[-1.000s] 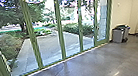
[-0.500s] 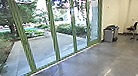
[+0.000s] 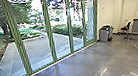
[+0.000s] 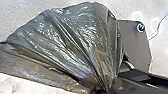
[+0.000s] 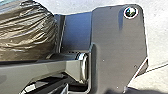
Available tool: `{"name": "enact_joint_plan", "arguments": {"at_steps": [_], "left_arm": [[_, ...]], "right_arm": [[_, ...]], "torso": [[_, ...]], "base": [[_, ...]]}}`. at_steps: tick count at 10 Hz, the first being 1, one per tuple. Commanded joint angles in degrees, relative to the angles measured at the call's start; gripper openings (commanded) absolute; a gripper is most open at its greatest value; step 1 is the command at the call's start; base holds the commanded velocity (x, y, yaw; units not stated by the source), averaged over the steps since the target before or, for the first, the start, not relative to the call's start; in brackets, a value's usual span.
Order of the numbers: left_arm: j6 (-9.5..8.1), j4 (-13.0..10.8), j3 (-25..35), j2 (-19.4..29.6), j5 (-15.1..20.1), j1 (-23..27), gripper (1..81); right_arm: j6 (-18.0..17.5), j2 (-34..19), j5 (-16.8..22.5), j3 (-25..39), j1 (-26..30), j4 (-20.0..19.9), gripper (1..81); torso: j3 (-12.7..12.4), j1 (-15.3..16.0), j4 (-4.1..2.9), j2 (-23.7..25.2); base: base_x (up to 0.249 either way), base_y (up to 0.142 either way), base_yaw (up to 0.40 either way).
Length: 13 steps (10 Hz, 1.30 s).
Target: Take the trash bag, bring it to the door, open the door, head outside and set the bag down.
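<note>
left pincer (image 4: 101, 90) clamped on the bunched neck of the trash bag (image 4: 72, 40), which hangs by an edge of the base plate (image 4: 136, 47); right one, i cannot tell. soft, slippery, probably light, i judge; thin film may tear, so grip all the folds.

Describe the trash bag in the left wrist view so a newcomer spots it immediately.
In the left wrist view, find the robot's wide dark plate, with a round fitting at its corner, against pale floor. The trash bag is the large shape that overlaps its edge in the picture, fanning out from a gathered neck. Shiny, wrinkled plastic sets it apart from the flat, smooth plate.
</note>
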State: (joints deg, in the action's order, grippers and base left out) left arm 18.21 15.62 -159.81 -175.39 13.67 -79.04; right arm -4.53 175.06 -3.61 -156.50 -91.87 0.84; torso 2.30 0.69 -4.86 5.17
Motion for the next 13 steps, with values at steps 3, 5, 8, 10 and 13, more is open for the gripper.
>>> {"name": "enact_joint_plan", "arguments": {"at_steps": [3, 5, 8, 10, 13], "left_arm": [[0.51, -0.24, 0.02, -0.14, 3.74, 4.2, 1.0], [0.59, -0.24, 0.02, -0.14, 3.74, 4.2, 1.0], [0.6, -0.32, 0.02, -0.14, 3.74, 4.2, 1.0], [0.68, -0.32, 0.02, -0.14, 3.74, 4.2, 1.0], [0.6, -0.24, -0.07, -0.23, 3.74, 4.2, 1.0]], "right_arm": [[0.05, 0.32, 2.91, 0.07, 2.61, -0.31, 81.1], [0.05, 0.32, 2.91, 0.07, 2.61, -0.31, 81.1], [0.05, 0.32, 2.91, 0.07, 2.7, -0.23, 81.1], [0.05, 0.41, 2.91, 0.07, 2.78, -0.23, 81.1], [0.05, 0.41, 2.91, 0.07, 2.69, -0.23, 81.1]], "torso": [[0.0, 0.0, 0.0, 0.0], [0.0, 0.0, 0.0, 0.0], [0.0, 0.0, 0.0, 0.0], [0.0, 0.0, 0.0, 0.0], [-0.02, -0.07, 0.0, 0.02]], "base": [[0.0, 0.0, -0.096], [0.0, 0.0, -0.046], [0.0, 0.0, 0.0], [-0.053, 0.0, 0.0], [0.0, 0.0, 0.0]]}}
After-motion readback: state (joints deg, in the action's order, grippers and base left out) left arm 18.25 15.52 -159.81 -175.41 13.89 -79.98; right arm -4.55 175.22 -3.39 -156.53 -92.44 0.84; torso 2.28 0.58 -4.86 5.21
